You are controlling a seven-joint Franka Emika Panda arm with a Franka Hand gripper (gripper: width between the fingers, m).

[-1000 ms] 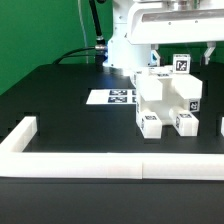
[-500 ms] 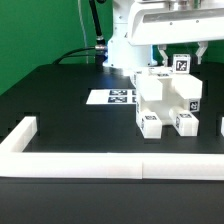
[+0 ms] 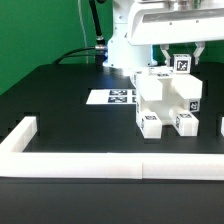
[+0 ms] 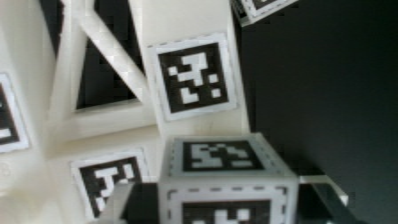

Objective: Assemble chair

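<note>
Fingers (image 3: 170, 52) have drawn in from wide — now nearly closed, pinching top tagged block (image 3: 182, 65) of chair (image 3: 165, 100). Step: securing grasp. Next — let go, without tipping chair.

Chair (image 3: 165, 98): white plastic, smooth, matt to faint sheen. Tags (image 3: 182, 64): flat black-and-white print, matt. Desk (image 3: 60, 110): black, smooth, low sheen. Wall (image 3: 110, 165): green, smooth, matt. Marker board (image 3: 98, 98): thin white sheet, matt. Arm (image 3: 125, 45): glossy white shell.
</note>
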